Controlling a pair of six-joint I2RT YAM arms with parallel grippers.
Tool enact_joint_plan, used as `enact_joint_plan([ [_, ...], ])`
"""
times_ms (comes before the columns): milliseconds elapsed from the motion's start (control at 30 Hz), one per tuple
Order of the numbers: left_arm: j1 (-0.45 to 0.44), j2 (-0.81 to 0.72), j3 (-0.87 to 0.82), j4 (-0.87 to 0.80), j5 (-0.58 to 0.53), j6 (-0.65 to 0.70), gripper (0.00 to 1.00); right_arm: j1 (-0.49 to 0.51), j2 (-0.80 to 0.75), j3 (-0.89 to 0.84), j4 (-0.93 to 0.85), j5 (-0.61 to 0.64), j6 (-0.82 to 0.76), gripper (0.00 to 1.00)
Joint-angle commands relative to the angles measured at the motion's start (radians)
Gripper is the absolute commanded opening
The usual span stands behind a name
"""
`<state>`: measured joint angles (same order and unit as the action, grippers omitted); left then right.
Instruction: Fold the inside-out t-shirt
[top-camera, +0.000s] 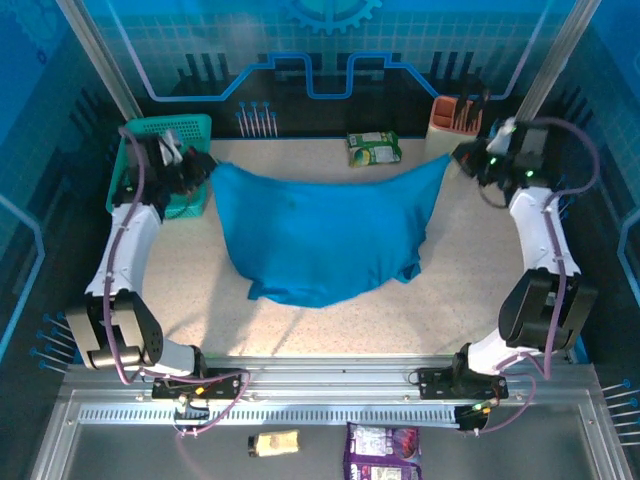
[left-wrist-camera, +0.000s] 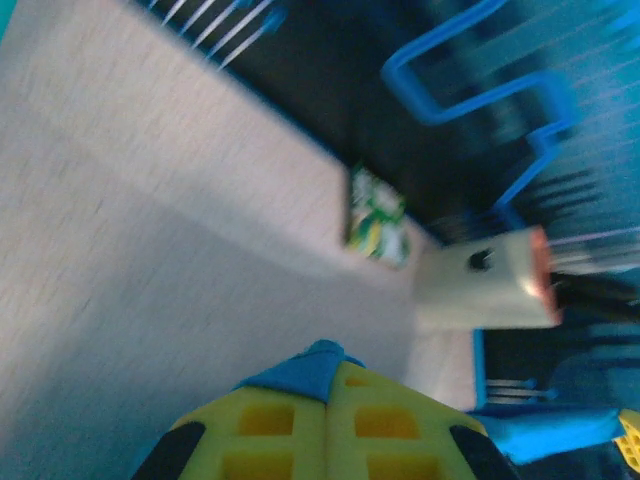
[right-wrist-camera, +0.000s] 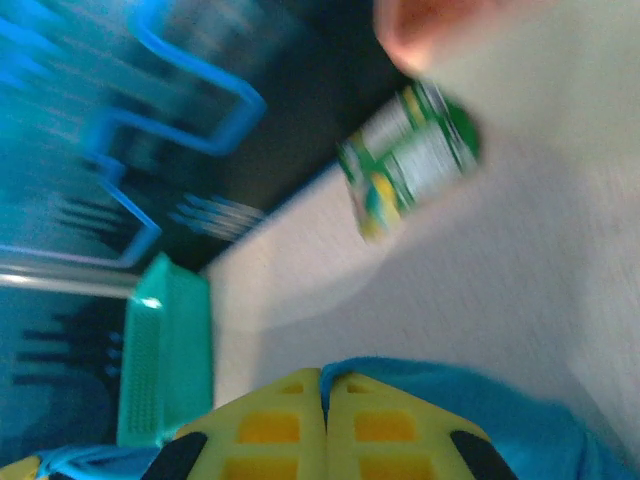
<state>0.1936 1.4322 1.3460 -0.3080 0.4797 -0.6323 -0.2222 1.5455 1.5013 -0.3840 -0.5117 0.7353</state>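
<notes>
here, the inside-out t-shirt (top-camera: 320, 235) was spread across the table (top-camera: 480, 300) centre, its lower hem apparently resting there. the left gripper (top-camera: 203, 170), at ten o'clock beside the teal basket (top-camera: 150, 130), was clenched on one corner. the right gripper (top-camera: 460, 156), at two o'clock, pinched the opposite corner. a green packet (top-camera: 373, 148) lay at twelve o'clock.

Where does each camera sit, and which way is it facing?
Top external: above, behind the arms, looking down at the table; left gripper and right gripper hold the plain blue cloth t-shirt.
Left wrist: on the left arm, facing the green snack packet; yellow fingers pinch cloth.
Right wrist: facing the teal plastic mesh basket; yellow fingers pinch cloth.
Shared: all see that packet.
</notes>
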Motion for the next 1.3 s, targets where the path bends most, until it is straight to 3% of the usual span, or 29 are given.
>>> enact_joint_plan([
  [0,0.03,-0.008,0.193,0.023,0.041,-0.047,0.0,-0.052,-0.004,0.24,-0.11,0.006,0.008,0.0],
  [167,0.041,0.076,0.53,0.015,0.056,-0.119,0.0,-0.095,0.092,0.672,-0.187,-0.019,0.077,0.0],
  [300,0.041,0.092,0.671,-0.001,0.083,-0.155,0.0,-0.115,0.074,0.791,-0.225,-0.024,0.092,0.0],
  [433,0.041,-0.013,0.538,-0.038,0.108,-0.121,0.0,-0.117,-0.089,0.565,-0.236,-0.019,0.03,0.0],
  [567,0.041,-0.185,0.219,-0.096,0.114,-0.057,0.0,-0.121,-0.285,0.204,-0.253,-0.007,-0.051,0.0],
  [667,0.041,-0.294,0.036,-0.153,0.118,-0.014,0.0,-0.124,-0.391,0.008,-0.278,-0.008,-0.091,0.0],
  [767,0.034,-0.332,-0.109,-0.091,0.145,-0.058,0.0,-0.123,-0.432,-0.13,-0.263,-0.016,-0.102,0.0],
  [933,-0.078,-0.214,-0.147,-0.063,0.146,-0.005,0.0,-0.124,-0.385,-0.212,-0.243,0.005,-0.144,0.0],
  [1267,-0.216,0.271,0.06,-0.134,0.149,0.16,0.0,-0.132,-0.205,-0.301,-0.161,0.189,-0.214,0.0],
])
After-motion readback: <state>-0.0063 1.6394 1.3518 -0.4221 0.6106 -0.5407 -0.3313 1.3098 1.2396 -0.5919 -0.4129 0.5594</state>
